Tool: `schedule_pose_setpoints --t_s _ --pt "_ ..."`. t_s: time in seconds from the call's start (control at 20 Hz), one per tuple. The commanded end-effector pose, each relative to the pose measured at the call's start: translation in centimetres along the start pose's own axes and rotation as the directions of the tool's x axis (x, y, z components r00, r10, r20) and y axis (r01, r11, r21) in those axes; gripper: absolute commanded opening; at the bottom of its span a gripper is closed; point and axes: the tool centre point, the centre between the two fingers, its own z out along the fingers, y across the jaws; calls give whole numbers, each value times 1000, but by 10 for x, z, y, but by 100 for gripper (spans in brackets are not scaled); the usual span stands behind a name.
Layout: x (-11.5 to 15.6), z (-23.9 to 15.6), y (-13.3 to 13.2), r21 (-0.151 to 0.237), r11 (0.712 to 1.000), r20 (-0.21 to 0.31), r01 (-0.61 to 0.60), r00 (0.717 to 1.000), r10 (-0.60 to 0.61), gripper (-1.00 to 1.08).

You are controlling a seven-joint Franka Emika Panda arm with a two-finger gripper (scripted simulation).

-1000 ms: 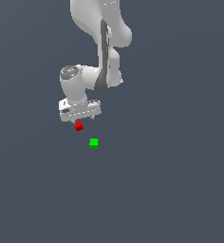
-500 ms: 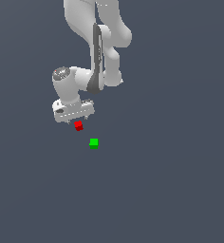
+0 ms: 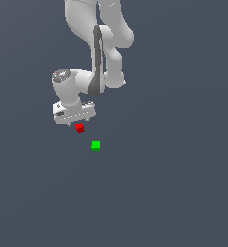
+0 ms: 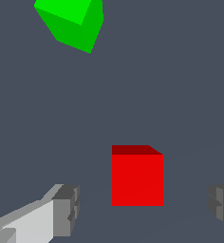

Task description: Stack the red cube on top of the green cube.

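The red cube [image 3: 79, 128] lies on the dark floor, just under the white gripper [image 3: 77, 121]. In the wrist view the red cube [image 4: 137, 177] sits between the two grey fingertips [image 4: 66, 210], with a gap on each side. The gripper [image 4: 144, 207] is open and touches nothing. The green cube [image 3: 95, 145] lies on the floor a short way from the red cube, towards the exterior view's right and nearer the camera. It also shows in the wrist view [image 4: 73, 21], apart from the red cube.
The white arm [image 3: 99, 53] rises above the gripper to the top of the exterior view. The flat dark grey floor [image 3: 174, 183] spreads around both cubes.
The gripper has come down a little and shifted slightly to the exterior view's left, closer over the red cube. Both cubes stay where they were.
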Motion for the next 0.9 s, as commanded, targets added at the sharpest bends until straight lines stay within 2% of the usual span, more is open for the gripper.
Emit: schedule_pose_setpoints --t_s 0.0,0.4,0.7,0.75,0.85 --pt "0 5 0 0 1000 1 0 1000 0 100" --pt "-1 39 -1 0 1000 0 1 1000 -1 100" --pt "0 48 0 1 1000 0 1 1000 -1 100" --pt "0 48 0 1 1000 0 1 1000 -1 -100" --pt "0 48 0 1 1000 0 1 1000 -1 -100"
